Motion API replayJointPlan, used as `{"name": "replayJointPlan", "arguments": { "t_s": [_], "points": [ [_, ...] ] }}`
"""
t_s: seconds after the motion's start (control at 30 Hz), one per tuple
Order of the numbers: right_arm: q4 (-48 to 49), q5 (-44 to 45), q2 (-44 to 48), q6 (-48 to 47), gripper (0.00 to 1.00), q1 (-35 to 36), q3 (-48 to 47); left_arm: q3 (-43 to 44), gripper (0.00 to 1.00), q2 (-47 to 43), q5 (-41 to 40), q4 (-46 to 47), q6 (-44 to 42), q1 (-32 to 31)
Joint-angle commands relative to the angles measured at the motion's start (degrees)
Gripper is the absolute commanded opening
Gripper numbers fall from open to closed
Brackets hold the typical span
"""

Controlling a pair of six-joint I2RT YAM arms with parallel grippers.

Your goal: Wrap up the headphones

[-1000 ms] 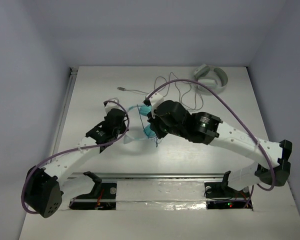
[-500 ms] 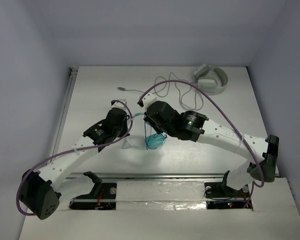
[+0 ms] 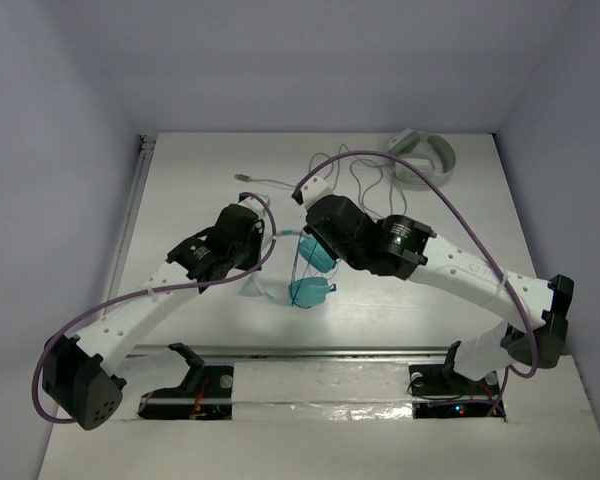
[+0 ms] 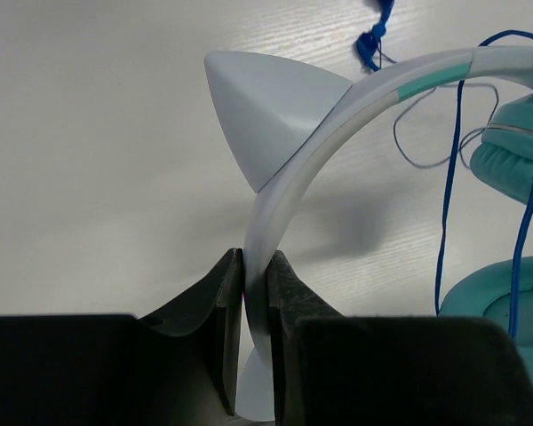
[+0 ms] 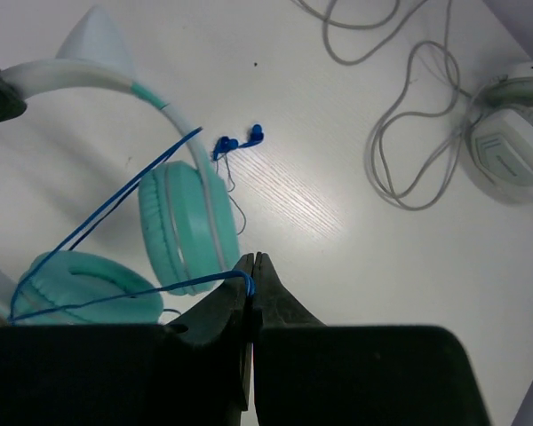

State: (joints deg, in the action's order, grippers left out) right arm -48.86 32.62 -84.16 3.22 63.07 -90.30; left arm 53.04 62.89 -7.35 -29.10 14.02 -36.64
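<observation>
The headphones (image 3: 308, 290) have teal ear cups (image 5: 188, 222), a white headband (image 4: 293, 169) with cat ears, and a thin blue cable (image 5: 115, 200). My left gripper (image 4: 256, 275) is shut on the headband and holds the headphones just above the table. My right gripper (image 5: 253, 266) is shut on the blue cable, close beside an ear cup. The cable runs in strands across the cups and band. Its bunched plug end (image 5: 235, 140) lies on the table beyond the cups. In the top view the grippers (image 3: 270, 245) meet over the headphones at table centre.
Grey-white headphones (image 3: 425, 157) lie at the back right, also in the right wrist view (image 5: 511, 146). Their grey cable (image 3: 360, 190) loops across the back of the table to a plug (image 3: 242, 177). A rail (image 3: 310, 352) runs along the near edge.
My right gripper has drawn the blue cable back and right, stretching it over the ear cups. The left gripper and headphones have shifted slightly forward and the cups have turned.
</observation>
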Motion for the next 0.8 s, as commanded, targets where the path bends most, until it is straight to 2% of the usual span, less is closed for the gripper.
{"name": "replayJointPlan", "arguments": {
  "t_s": [0.0, 0.13, 0.33, 0.53, 0.63, 0.67, 0.77],
  "points": [
    [-0.45, 5.69, 0.14, -0.85, 0.00, -0.92, -1.64, 3.48, 0.00, -0.40, 3.92, 0.27, -3.46, -0.18],
    [5.26, 6.58, 0.75, -2.08, 0.00, -2.59, 0.65, 3.21, 0.00, -1.19, 12.17, 1.68, -5.06, -0.18],
    [16.24, 4.74, 1.98, -2.08, 0.04, -7.25, 6.35, 4.27, 0.00, -2.77, 19.72, 3.35, -5.85, -0.18],
    [25.91, 0.34, 3.30, 1.43, 0.07, -10.33, 12.25, 6.99, 0.00, -3.65, 21.06, 4.23, -4.88, -0.18],
    [30.48, -7.02, 6.46, 4.41, 0.07, -15.24, 16.29, 8.83, 0.00, -4.62, 21.77, 4.32, -4.27, -0.18],
    [32.93, -14.35, 7.42, 6.60, 0.07, -16.73, 18.47, 9.27, 0.00, -4.80, 21.94, 4.32, -4.09, -0.18],
    [41.00, -26.85, 11.90, 9.68, 0.08, -21.57, 23.58, 11.03, 0.00, -5.41, 22.47, 4.58, -3.13, -0.18]
  ]
}}
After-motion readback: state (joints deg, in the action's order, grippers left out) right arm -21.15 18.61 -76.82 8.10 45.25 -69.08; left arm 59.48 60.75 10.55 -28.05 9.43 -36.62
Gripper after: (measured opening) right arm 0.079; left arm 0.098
